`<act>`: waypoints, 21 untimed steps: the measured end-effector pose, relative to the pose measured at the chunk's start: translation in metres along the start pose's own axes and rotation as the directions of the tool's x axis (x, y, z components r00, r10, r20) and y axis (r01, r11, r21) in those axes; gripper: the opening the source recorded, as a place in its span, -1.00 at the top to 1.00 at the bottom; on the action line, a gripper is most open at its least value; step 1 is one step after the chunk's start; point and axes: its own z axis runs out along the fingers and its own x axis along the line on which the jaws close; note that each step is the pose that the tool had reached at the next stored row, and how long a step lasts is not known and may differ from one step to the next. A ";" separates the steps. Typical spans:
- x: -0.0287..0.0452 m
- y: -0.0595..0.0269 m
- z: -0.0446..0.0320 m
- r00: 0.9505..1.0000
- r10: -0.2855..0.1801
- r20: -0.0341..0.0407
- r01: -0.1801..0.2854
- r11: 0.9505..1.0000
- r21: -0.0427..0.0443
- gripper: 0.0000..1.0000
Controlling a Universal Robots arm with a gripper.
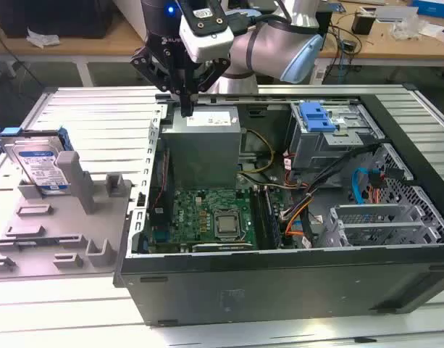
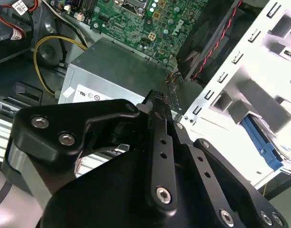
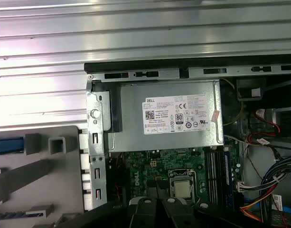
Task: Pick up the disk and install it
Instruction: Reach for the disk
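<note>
The disk (image 1: 40, 163), a silver drive with a white-and-blue label in a blue carrier, stands propped on its edge in a grey holder (image 1: 77, 210) at the exterior view's left, outside the computer case. My gripper (image 1: 187, 107) hangs over the case's back edge, above the grey power supply (image 1: 203, 148), well to the right of the disk. Its black fingers (image 2: 157, 102) are shut together with nothing between them. A blue strip of the disk's carrier (image 2: 261, 142) shows beside the case wall in the second wrist view.
The open computer case (image 1: 279, 264) lies on a slatted metal table (image 1: 91, 109). Inside are a green motherboard (image 1: 207, 214), the labelled power supply (image 3: 178, 116), loose cables (image 1: 316, 196) and a metal drive cage (image 1: 337, 141) topped by a blue latch piece (image 1: 316, 116).
</note>
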 end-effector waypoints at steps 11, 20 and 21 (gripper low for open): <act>0.0000 0.0000 0.0000 1.000 0.000 0.000 0.000 1.000 0.000 0.79; 0.0152 -0.0005 -0.0003 1.000 0.003 0.000 -0.003 1.000 0.000 0.79; 0.0180 -0.0004 -0.0003 1.000 0.004 0.000 -0.004 1.000 0.000 0.79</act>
